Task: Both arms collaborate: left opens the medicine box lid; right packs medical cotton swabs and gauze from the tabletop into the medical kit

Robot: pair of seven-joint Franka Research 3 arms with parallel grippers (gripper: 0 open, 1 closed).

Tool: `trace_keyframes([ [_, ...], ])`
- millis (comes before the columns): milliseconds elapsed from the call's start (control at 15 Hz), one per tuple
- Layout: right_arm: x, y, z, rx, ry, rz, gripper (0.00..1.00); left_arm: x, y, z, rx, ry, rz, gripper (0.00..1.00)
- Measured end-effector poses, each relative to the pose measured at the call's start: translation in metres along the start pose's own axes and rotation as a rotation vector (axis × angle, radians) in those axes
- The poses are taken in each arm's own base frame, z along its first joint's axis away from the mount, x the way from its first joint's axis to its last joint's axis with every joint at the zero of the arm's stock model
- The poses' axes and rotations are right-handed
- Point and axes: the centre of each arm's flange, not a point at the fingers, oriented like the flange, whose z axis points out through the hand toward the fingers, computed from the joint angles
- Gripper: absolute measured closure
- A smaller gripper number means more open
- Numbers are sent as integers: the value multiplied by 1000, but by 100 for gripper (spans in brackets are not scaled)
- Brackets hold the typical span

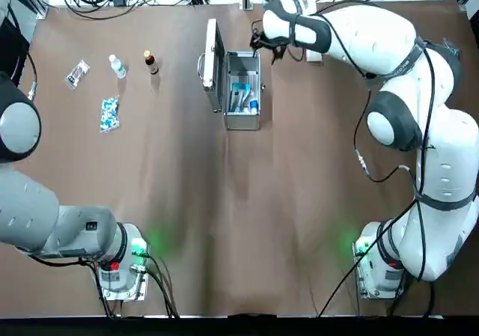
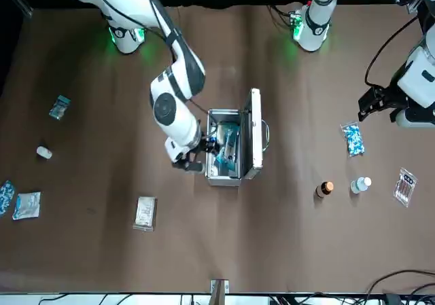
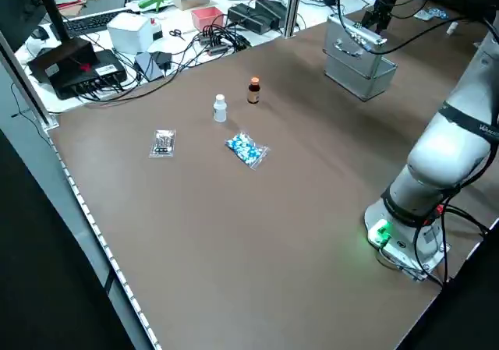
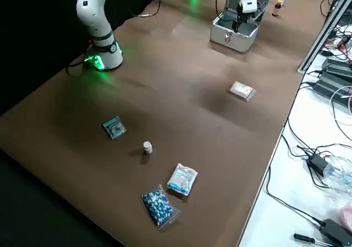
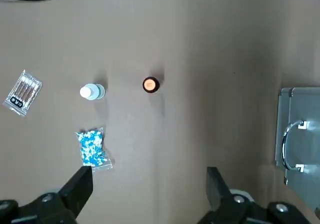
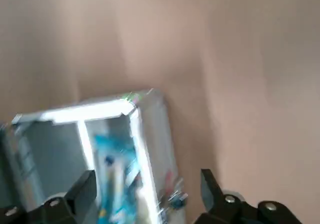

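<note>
The medicine box (image 1: 242, 120) stands open at mid-table, its lid (image 1: 213, 66) upright on the side toward my left arm. A teal and white cotton swab packet (image 1: 243, 96) lies inside the box (image 6: 150, 134). My right gripper (image 2: 189, 162) hovers open and empty just outside the box's far right corner; its wrist view looks down on the packet (image 6: 116, 169). The gauze (image 2: 145, 213), a flat white packet, lies on the table beyond the box. My left gripper (image 5: 149, 189) is open and empty, held high over the table's left part, away from the box.
Left of the box lie a brown bottle (image 1: 151, 62), a white bottle (image 1: 117, 66), a blue-speckled packet (image 1: 109, 114) and a clear packet (image 1: 77, 72). Far right are a small teal packet (image 2: 60, 106), a tiny bottle (image 2: 44, 153), a speckled packet and a white packet with blue print.
</note>
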Motion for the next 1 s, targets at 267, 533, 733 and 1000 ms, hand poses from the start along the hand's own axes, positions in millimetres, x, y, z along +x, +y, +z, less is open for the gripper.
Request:
trace_keyframes([
  [267,55,54,-24,-89,92,-51,7,0,1,0,0,0,2,0],
  [533,109,128,-43,-120,94,-198,7,0,2,0,-1,0,4,0],
  [733,136,180,-35,-143,69,-234,7,0,3,0,-1,0,5,0],
  [1000,155,214,8,-165,80,-213,7,0,3,0,-1,0,5,0],
])
